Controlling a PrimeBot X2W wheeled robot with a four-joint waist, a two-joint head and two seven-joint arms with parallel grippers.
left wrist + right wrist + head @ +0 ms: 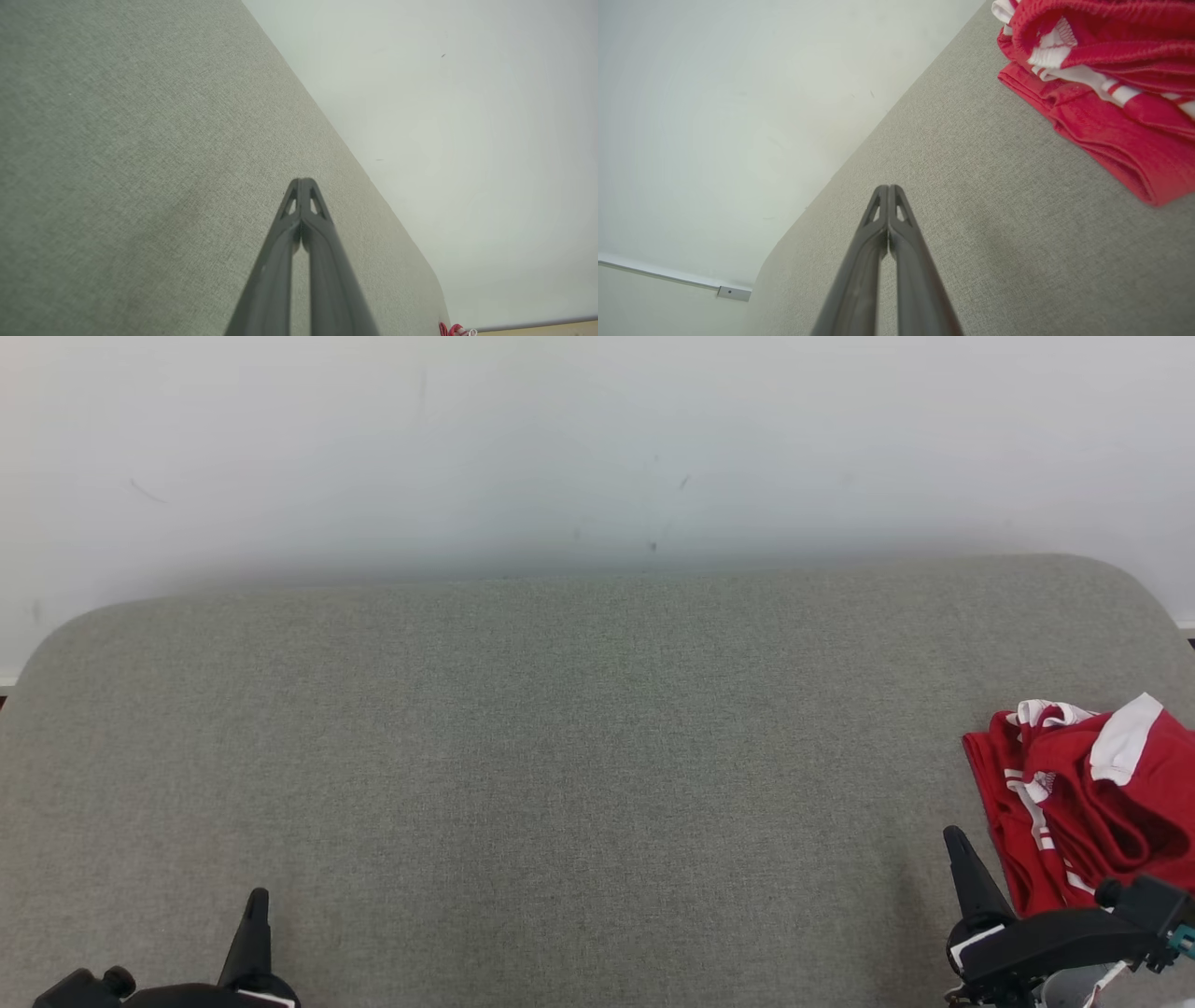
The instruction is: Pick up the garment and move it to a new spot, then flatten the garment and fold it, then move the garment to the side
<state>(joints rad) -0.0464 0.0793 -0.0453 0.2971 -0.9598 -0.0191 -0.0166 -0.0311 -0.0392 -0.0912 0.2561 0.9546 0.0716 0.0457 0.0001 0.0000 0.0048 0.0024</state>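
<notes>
A red garment with white trim (1083, 793) lies bunched at the right edge of the grey fabric surface (579, 756). The right wrist view has the garment (1106, 88) at its upper right, apart from the fingers. My right gripper (954, 835) sits at the lower right of the head view, just left of the garment, shut with nothing in it; its tips (888, 189) press together. My left gripper (257, 896) is at the lower left, far from the garment, shut and empty (303, 182). A sliver of the garment (451, 330) peeks in at the left wrist view's bottom.
A pale wall (597, 439) rises right behind the surface's rounded far edge. The broad grey surface stretches between my two grippers. A white skirting strip (668, 280) runs along the wall's foot.
</notes>
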